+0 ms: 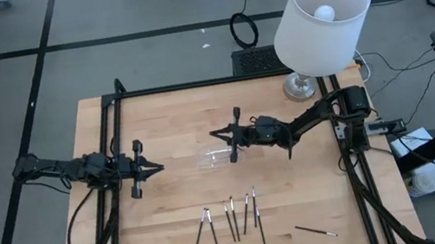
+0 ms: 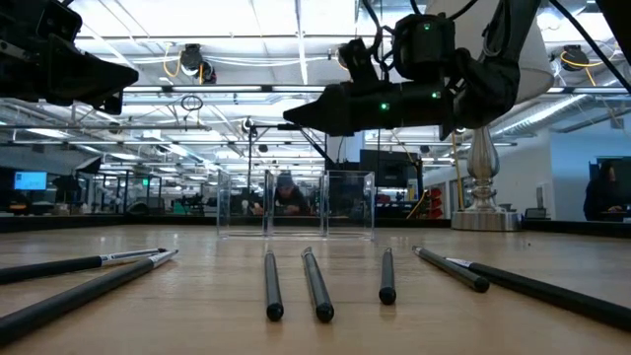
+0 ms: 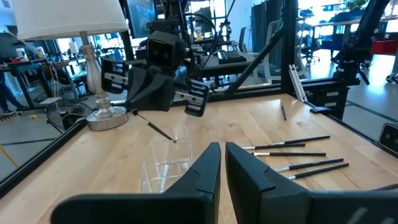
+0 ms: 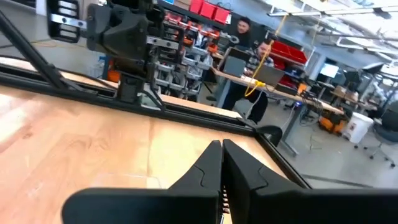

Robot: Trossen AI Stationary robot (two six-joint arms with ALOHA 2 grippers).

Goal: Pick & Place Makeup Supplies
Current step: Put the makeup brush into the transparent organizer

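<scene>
**While one stick hangs over the tray, everything turns on where its tip points**

Since the right gripper (image 1: 214, 135) is clamped on a thin dark stick (image 3: 160, 130), the coming move is judged to be a release rather than a grasp. In the high view this gripper is seen near the middle of the tabletop (image 1: 165, 121), reached in from 3 o'clock and pointed toward 9 o'clock. The clear tray (image 1: 210, 158) lies just beside it at about 7 o'clock. From the left wrist view the held stick is seen slanting down out of the gripper, its long axis tilted, with the lower tip at or just above the tray's rim. Whether the tip touches the tray cannot be told. A short lowering toward 7 o'clock is probably needed before the stick is let go, so that it falls inside the walls and not across them.

The left gripper (image 1: 157, 166) is parked at 9 o'clock of the tray, closed to a slit and holding nothing. The other sticks (image 1: 233, 218) are laid out well apart from both grippers, at 6 o'clock of the tray along the near edge, most with their long axes running roughly 12 to 6. One stick (image 1: 315, 231) lies apart at 4 o'clock. The right arm is judged the nearer to that one.
</scene>
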